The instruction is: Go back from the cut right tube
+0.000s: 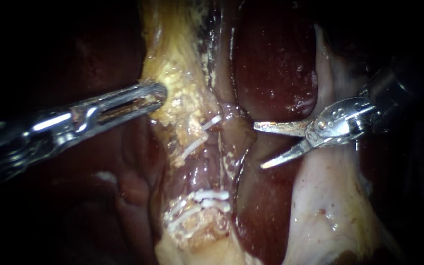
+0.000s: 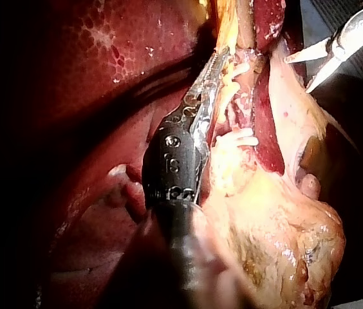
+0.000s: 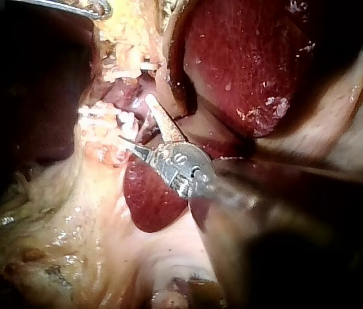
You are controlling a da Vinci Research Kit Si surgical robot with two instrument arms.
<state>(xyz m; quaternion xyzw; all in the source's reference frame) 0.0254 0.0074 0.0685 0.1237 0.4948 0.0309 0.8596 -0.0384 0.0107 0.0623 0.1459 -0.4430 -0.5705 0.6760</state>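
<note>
The tube (image 1: 206,168) runs down the middle of the endoscope view inside a column of reddish and yellow tissue. An upper pair of white clips (image 1: 211,122) crosses it, and a lower group of clips (image 1: 211,195) sits further down. The stretch between the two sets is dark red and wet. Where exactly it is cut cannot be made out.

Just to the right of this column is the right instrument (image 1: 258,146), which comes in from the right edge. It ends in two thin pointed blades, and its claw stands apart with a clear gap and nothing between the blades. The upper tip lies near the upper clips and the lower tip points down and left. Neither tip touches the tube. In the right wrist view the same blades (image 3: 134,118) are spread just beside the clipped stretch (image 3: 127,93).

On the other side, the left instrument (image 1: 161,94) comes in from the left. Its long slotted claw is closed on the edge of the yellow fatty tissue (image 1: 177,73) above the upper clips. The left wrist view shows it (image 2: 224,56) lying along that yellow strip, with the open blades (image 2: 296,75) well apart from it.

Dark red liver (image 1: 271,59) lies behind the column, and a pale sheet of tissue (image 1: 330,206) lies under the right instrument.
</note>
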